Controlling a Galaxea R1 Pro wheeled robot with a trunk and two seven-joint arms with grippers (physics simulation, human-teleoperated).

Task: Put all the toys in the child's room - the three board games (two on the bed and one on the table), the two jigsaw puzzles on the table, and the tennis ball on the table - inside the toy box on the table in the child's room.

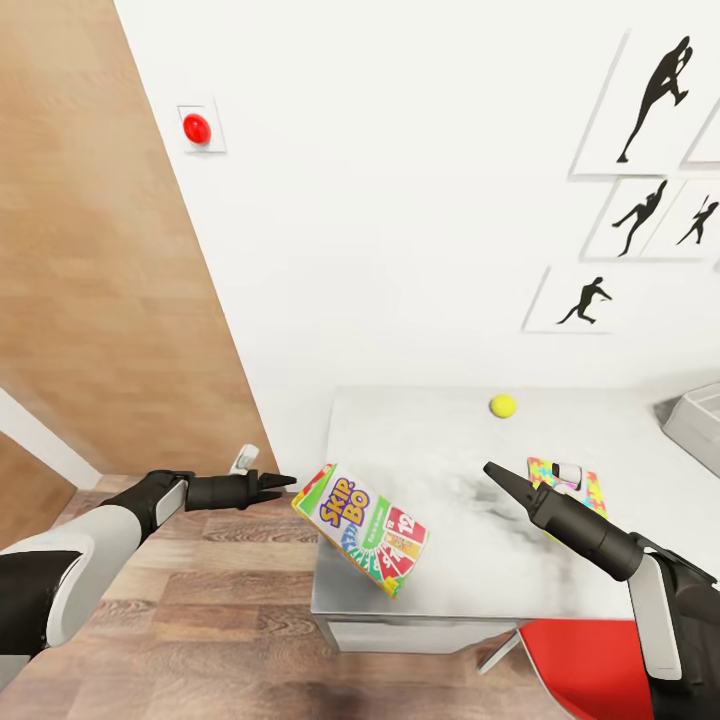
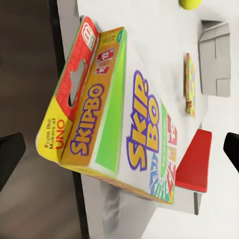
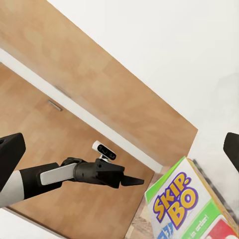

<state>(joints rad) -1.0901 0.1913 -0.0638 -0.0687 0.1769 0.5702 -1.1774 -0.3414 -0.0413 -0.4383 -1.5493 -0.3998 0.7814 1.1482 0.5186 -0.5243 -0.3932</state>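
Two grippers are up, and my left gripper (image 1: 283, 483) is the nearer one to the flat yellow-and-green Skip-Bo board game box (image 1: 362, 528); its fingers look drawn together to a point in the head view, yet my left wrist view shows dark fingertips (image 2: 10, 155) standing wide at either edge of the frame, so I cannot tell its state with certainty, and it holds nothing; the box lies just ahead of those tips, apart from them by a small gap. The box sits tilted at the near corner of the long pale grey table (image 1: 450, 470), one end overhanging the edge toward my left hand, its long axis running diagonally away from that hand across the corner. My right gripper (image 1: 493, 472) hovers over the tabletop further in, holding nothing, fingertips wide in its own wrist view; beyond it lies a thin multicoloured jigsaw puzzle board (image 1: 575, 487), the small yellow-green tennis ball (image 1: 503, 405) further off toward the white wall, and the light grey toy box (image 1: 698, 425) well apart at the far right end. I judge the next reach falls to my left hand, straight forward onto the overhanging end.
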